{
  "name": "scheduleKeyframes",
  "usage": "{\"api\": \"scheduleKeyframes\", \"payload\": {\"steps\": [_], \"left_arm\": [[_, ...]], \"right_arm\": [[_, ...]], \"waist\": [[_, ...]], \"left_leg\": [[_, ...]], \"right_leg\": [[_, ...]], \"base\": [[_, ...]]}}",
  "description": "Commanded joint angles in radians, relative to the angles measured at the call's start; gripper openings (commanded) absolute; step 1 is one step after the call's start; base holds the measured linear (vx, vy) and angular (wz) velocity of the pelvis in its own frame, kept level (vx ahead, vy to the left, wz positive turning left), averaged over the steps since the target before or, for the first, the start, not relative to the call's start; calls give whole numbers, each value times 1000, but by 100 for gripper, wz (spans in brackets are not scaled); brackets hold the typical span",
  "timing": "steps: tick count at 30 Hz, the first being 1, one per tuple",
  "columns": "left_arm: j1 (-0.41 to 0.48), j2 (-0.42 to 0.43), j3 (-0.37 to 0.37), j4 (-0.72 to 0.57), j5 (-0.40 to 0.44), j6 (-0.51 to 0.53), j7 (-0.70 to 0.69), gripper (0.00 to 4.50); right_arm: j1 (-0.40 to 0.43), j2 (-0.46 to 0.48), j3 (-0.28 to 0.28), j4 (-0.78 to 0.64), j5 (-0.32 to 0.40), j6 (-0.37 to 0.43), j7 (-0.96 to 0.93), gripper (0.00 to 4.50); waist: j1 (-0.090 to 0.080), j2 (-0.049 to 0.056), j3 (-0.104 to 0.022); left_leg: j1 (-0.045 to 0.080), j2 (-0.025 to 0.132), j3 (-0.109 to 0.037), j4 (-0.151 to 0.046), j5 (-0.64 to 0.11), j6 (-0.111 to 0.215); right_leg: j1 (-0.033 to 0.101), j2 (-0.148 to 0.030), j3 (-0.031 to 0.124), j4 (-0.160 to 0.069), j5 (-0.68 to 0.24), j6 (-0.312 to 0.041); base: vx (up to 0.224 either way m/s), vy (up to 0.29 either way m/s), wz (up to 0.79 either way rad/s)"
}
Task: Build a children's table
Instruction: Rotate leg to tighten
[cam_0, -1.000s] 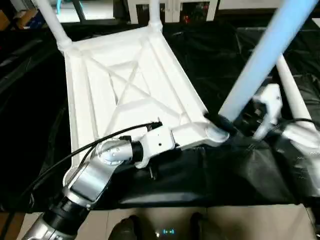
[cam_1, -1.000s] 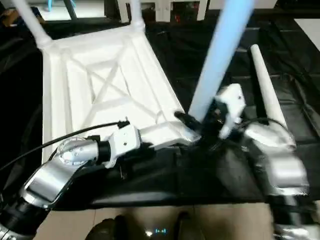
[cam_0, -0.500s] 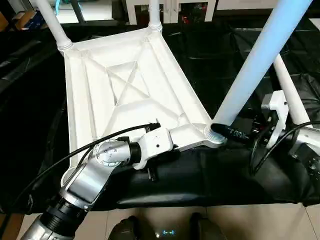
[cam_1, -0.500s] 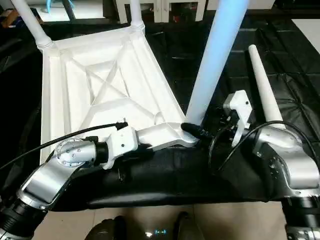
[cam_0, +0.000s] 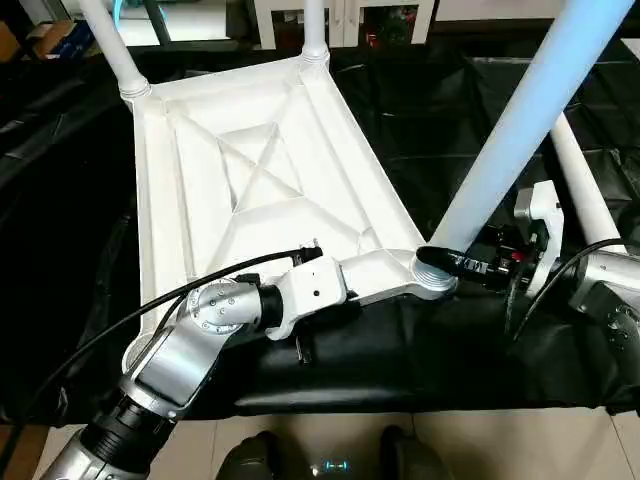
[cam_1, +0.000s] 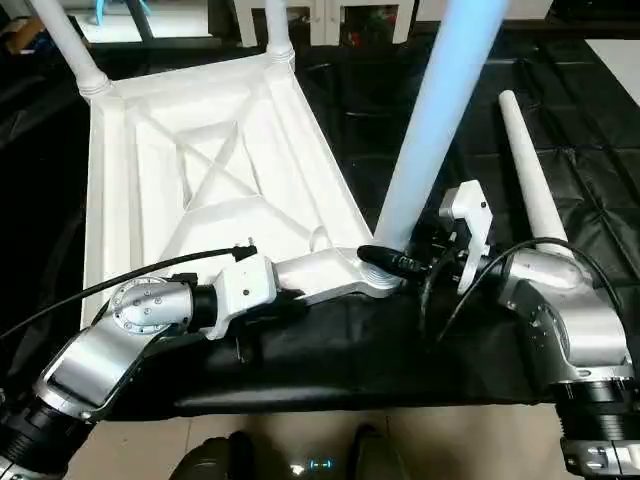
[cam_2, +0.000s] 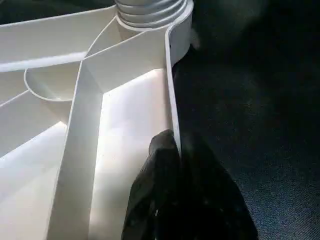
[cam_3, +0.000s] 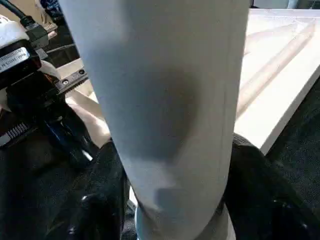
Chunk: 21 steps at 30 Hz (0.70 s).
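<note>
1. Table top (cam_0: 260, 190) lies ribs-up on the black-covered tabletop (cam_0: 420, 100), two far legs already socketed.
2. Third leg (cam_0: 510, 130) now stands straighter in the near-right socket, so seating looks close.
3. Right gripper (cam_1: 400, 262): jaws have narrowed around its base.
4. Left gripper (cam_2: 172, 175): jaws pinch the top's rim.

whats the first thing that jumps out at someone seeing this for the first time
The upside-down white table top, X ribs showing, lies on a black sheet. A long white leg rises from its near right corner socket, with the right gripper around the leg's base. The left gripper is shut on the top's near rim, two more legs stand in the far corners, and a spare leg lies loose on the sheet to the right.
</note>
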Motion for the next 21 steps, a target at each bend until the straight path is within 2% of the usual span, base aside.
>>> {"api": "scheduleKeyframes", "payload": {"steps": [1,2,8,10,12,13,14,15,16,17,19,21], "left_arm": [[27,-2,-74,26,-3,0,-43,0],[31,-2,-75,24,-2,1,-42,0],[37,-5,-79,19,3,16,-33,0],[37,-10,-81,19,7,25,-26,0],[26,-33,-86,27,25,58,7,0],[16,-48,-91,35,40,75,28,0],[11,-55,-93,40,48,84,38,0],[5,-61,-95,45,55,92,47,0],[-9,-75,-102,58,74,112,68,0],[-23,-88,-105,71,94,130,92,0],[-54,-136,-100,103,118,186,152,0],[-60,-146,-97,109,121,196,163,0]], "right_arm": [[-8,-7,-9,9,13,6,5,214],[0,1,-16,6,14,12,-14,213],[19,40,-31,0,1,16,-93,209],[27,62,-31,-3,-15,14,-137,209],[38,131,-11,8,-94,29,-303,209],[33,182,-14,31,-138,41,-427,209],[29,206,-18,44,-156,45,-483,208],[24,229,-23,56,-172,48,-536,208],[10,267,-30,88,-211,46,-639,205],[-5,303,-46,117,-233,43,-732,204],[-39,377,-82,177,-262,28,-901,203],[-46,392,-91,189,-265,22,-932,200]], "waist": [[-5,-33,-72],[-5,-36,-72],[-7,-33,-72],[-10,-34,-68],[-13,-28,-64],[-18,-32,-62],[-21,-31,-61],[-29,-29,-57],[-37,-30,-56],[-43,-31,-54],[-49,-30,-50],[-53,-31,-50]], "left_leg": [[16,8,3,-45,-61,187],[17,8,3,-44,-62,186],[16,8,3,-45,-68,179],[15,8,2,-49,-101,159],[15,8,0,-55,-136,131],[12,5,-1,-58,-158,105],[11,5,-2,-59,-169,91],[11,2,-4,-64,-198,58],[9,1,-10,-71,-240,28],[10,-1,-13,-75,-286,7],[19,-5,-16,-76,-354,-14],[22,-6,-21,-78,-393,-20]], "right_leg": [[62,-16,15,-43,-91,-275],[62,-16,15,-43,-95,-273],[60,-16,15,-45,-112,-267],[58,-17,14,-50,-162,-256],[56,-18,13,-57,-221,-239],[56,-18,12,-62,-265,-219],[53,-19,13,-63,-288,-211],[51,-18,11,-71,-340,-187],[52,-18,8,-73,-396,-164],[48,-18,6,-80,-459,-137],[37,-19,5,-94,-556,-99],[34,-18,2,-100,-585,-70]], "base": [[0,0,0],[0,0,0],[0,0,0],[0,0,0],[0,0,0],[0,0,0],[0,0,0],[0,0,0],[0,0,0],[-65,3,-11],[-79,4,-11],[-56,2,-4]]}}
